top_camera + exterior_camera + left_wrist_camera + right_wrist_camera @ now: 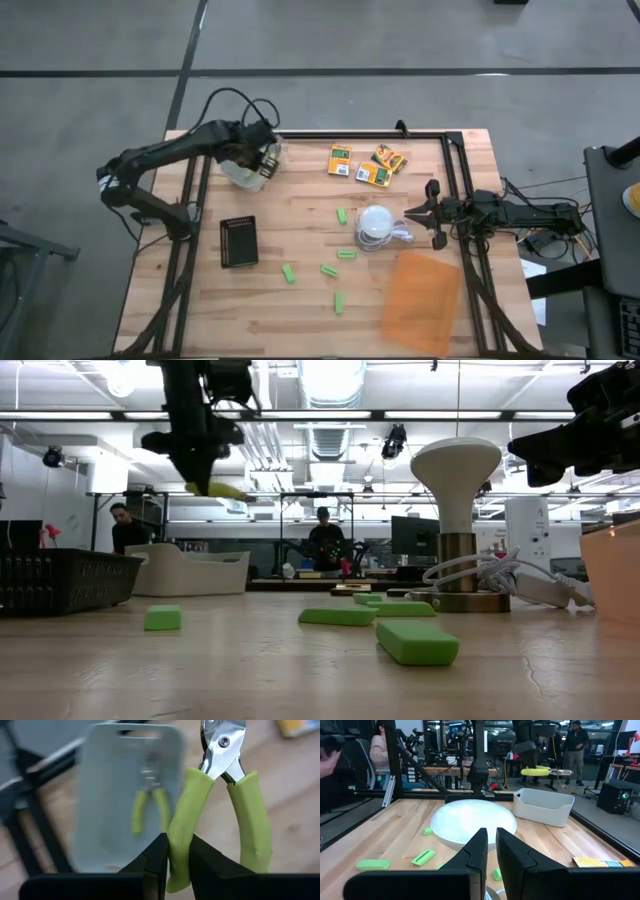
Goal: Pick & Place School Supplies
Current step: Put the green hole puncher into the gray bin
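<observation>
— What's the left gripper (174, 865) got, there above the white bin (243, 172)?

— A pair of pliers (220, 805) with yellow-green handles. The jaws are pinched nearly shut on one handle; the metal nose points away from the wrist, and in the low view the tool's long axis lies about level. A second pair of pliers (150, 807) lies inside the bin below, its long axis along the bin's length.

— And out from the bin, across the surface (300, 320)?

— Just in front of it, one black tray (238, 242). Farther right of the bin, three flat orange-yellow boxes (366, 165) in a cluster by the back edge. I count five green sticks (322, 270) scattered in front of those, each lying flat, pointing every which way.

— Beyond those?

— One white lamp (376, 226), then an orange box (421, 300) toward the front. Farthest from the bin, the right gripper (430, 212) hangs by the lamp, jaws all but shut on nothing.
</observation>
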You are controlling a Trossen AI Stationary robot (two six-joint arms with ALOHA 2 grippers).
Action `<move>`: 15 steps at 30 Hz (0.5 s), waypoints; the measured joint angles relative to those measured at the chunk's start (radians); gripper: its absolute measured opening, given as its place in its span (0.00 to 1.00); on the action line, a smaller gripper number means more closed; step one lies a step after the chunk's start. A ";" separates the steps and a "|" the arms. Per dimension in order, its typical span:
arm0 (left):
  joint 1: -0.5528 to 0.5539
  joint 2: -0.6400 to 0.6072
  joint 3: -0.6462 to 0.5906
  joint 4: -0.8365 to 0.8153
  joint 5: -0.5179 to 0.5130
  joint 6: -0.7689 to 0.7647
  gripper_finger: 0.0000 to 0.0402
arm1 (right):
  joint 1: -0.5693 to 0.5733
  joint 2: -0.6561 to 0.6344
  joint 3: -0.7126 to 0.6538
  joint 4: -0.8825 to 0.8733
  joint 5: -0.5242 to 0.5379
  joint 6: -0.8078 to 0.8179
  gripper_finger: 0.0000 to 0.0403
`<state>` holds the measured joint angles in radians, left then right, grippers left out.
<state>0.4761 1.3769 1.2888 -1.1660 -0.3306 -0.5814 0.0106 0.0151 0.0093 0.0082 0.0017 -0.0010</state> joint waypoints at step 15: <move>0.212 0.048 -0.261 0.212 0.019 0.165 0.16 | 0.000 0.000 0.000 0.000 0.000 0.000 0.09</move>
<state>0.6884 1.4247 1.0276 -0.9537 -0.3117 -0.4166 0.0108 0.0151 0.0093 0.0085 0.0017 -0.0010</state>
